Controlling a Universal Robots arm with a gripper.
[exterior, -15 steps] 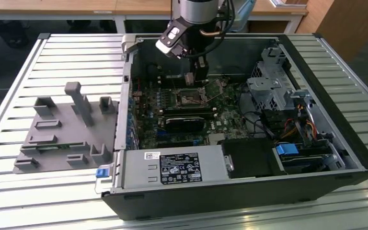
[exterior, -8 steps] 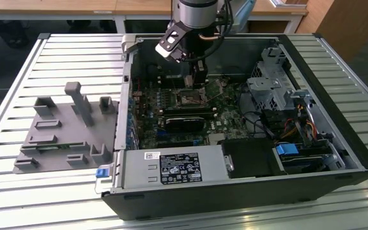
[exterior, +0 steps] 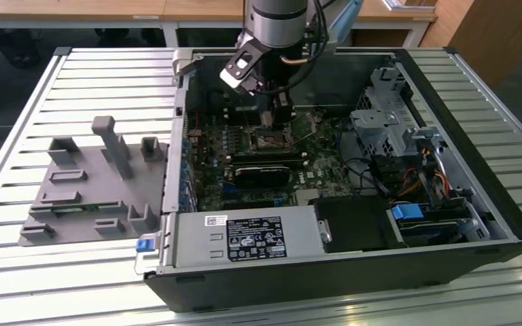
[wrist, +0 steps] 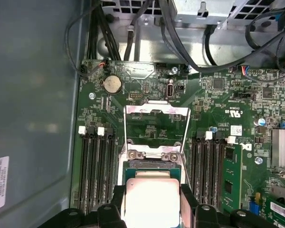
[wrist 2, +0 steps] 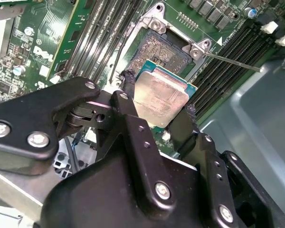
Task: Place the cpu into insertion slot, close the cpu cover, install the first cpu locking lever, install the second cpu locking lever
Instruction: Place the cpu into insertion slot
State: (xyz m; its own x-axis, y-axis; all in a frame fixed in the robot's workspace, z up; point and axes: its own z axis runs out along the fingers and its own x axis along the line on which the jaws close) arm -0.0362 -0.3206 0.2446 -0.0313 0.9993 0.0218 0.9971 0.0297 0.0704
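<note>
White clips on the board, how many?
4 white clips in the first wrist view: two each side of the cpu cover. More may hide under the claw.

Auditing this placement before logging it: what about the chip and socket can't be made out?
Chip underside: faces away in both wrist views.
Socket, partly: both wrist views, the chip covers it.
Chip's height over socket: exterior view, the tool blocks it.
</note>
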